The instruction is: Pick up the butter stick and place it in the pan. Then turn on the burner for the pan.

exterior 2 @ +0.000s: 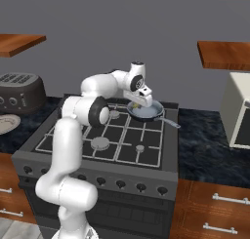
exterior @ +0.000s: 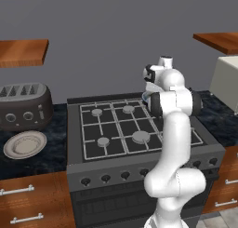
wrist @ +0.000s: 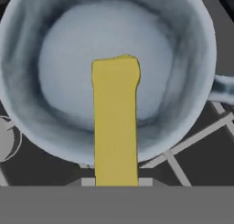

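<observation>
The pale yellow butter stick (wrist: 114, 122) is held level over the pan (wrist: 50, 58), whose blue-grey inside spreads beneath it. My gripper (exterior 2: 137, 103) is shut on the butter stick and hovers just above the pan (exterior 2: 149, 111), which sits on the stove's back right burner. The pan's thin grey handle (exterior 2: 170, 122) points right and toward the front. In the left base view my own arm hides most of the pan (exterior: 145, 97). Whether the butter touches the pan floor, I cannot tell.
The stove's grates (exterior 2: 117, 135) carry several burners, and a row of knobs (exterior 2: 121, 184) runs along its front. A dark toaster (exterior: 23, 106) and a cream plate (exterior: 25, 144) stand on the counter to the left. A white appliance (exterior 2: 239, 111) stands to the right.
</observation>
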You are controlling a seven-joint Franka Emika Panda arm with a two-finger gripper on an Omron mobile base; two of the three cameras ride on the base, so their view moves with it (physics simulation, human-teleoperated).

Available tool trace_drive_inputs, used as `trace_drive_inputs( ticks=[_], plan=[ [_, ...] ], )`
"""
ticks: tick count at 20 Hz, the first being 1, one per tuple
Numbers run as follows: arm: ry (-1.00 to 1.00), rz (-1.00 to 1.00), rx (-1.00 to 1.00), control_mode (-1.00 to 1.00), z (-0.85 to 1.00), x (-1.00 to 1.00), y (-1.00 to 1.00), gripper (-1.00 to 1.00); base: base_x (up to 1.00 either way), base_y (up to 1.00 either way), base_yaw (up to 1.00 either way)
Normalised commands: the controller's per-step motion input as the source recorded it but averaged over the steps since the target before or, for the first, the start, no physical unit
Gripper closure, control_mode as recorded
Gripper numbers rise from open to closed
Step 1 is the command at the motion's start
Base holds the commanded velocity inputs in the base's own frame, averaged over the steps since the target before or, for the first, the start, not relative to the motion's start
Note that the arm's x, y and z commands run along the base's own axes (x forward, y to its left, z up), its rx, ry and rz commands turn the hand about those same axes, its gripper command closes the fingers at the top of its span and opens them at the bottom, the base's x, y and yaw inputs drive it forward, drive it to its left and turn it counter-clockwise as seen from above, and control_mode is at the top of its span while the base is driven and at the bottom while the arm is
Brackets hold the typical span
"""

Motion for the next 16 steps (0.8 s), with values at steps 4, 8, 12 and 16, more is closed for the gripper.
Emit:
trace_drive_inputs(
  ticks=[4,8,12,16],
  plan=[
    [0.02,-0.15,0.0,-1.0,-0.29,0.3,-0.42,1.0,0.0,0.0,0.0],
    [0.02,-0.07,0.0,-1.0,-0.25,0.31,-0.24,1.0,0.0,0.0,0.0],
    [0.05,-0.03,0.0,-1.0,-0.2,0.17,-0.11,1.0,0.0,0.0,0.0],
    [0.04,-0.01,0.0,-1.0,-0.19,0.08,-0.01,1.0,0.0,0.0,0.0]
  ],
)
